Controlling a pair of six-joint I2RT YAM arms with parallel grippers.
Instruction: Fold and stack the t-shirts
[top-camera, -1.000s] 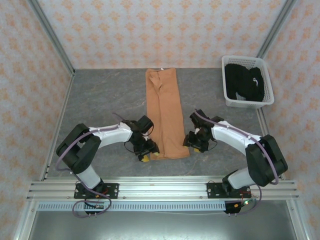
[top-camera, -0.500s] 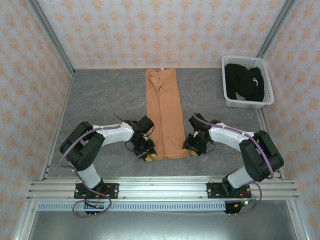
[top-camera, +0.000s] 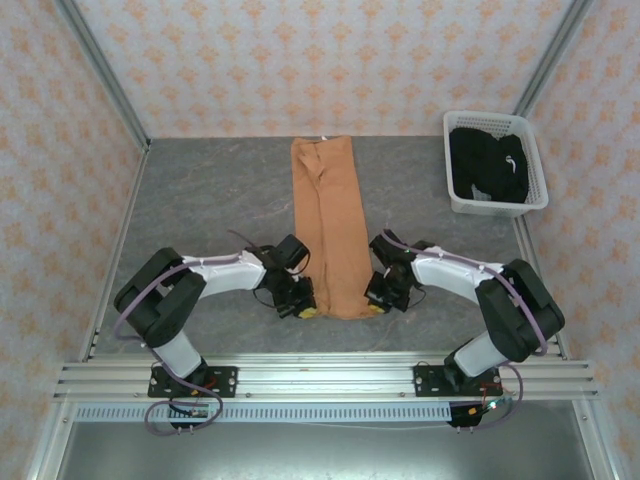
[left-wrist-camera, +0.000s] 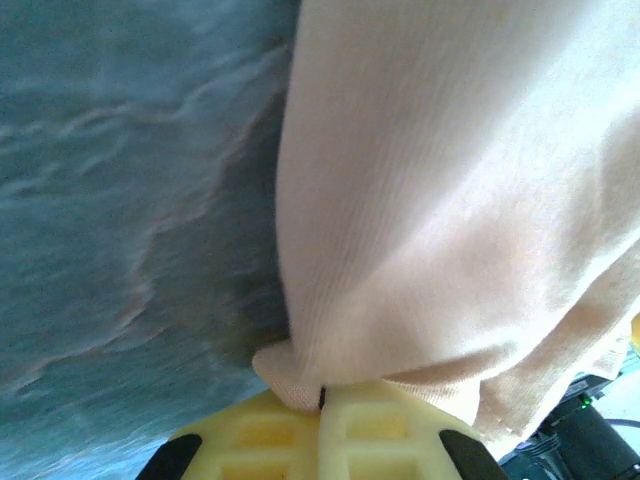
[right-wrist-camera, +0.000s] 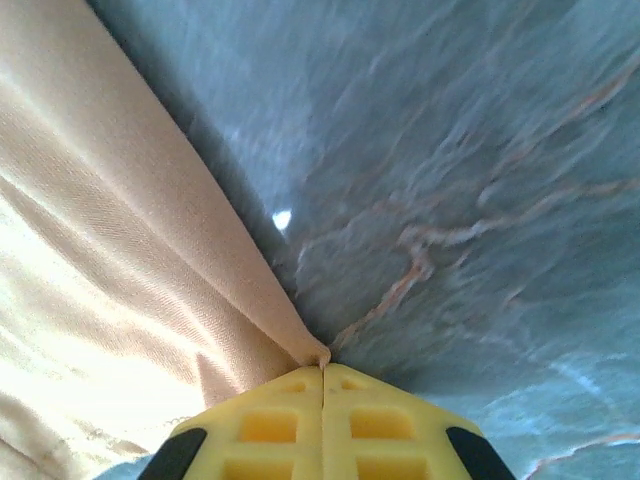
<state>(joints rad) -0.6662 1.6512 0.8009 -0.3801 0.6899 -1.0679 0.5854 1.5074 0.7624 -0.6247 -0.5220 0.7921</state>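
Note:
The orange-tan t-shirt (top-camera: 328, 220) lies as a long narrow strip down the middle of the grey table, plain side up. My left gripper (top-camera: 301, 310) is shut on its near left corner, and in the left wrist view the yellow fingers (left-wrist-camera: 322, 402) pinch a fold of the cloth (left-wrist-camera: 450, 200). At the near right corner my right gripper (top-camera: 378, 304) is shut, with the cloth's tip (right-wrist-camera: 318, 354) clamped at its closed fingers (right-wrist-camera: 323, 374). The black t-shirt (top-camera: 486, 165) with a white mark lies bundled in the basket.
A white slotted basket (top-camera: 540, 180) stands at the back right against the wall. Metal frame posts and patterned walls close in the table on three sides. A rail (top-camera: 320, 375) runs along the near edge by the arm bases.
Both grippers have closed from half open onto the shirt's near corners. Both have shifted slightly inward, and the near hem looks a little narrower.

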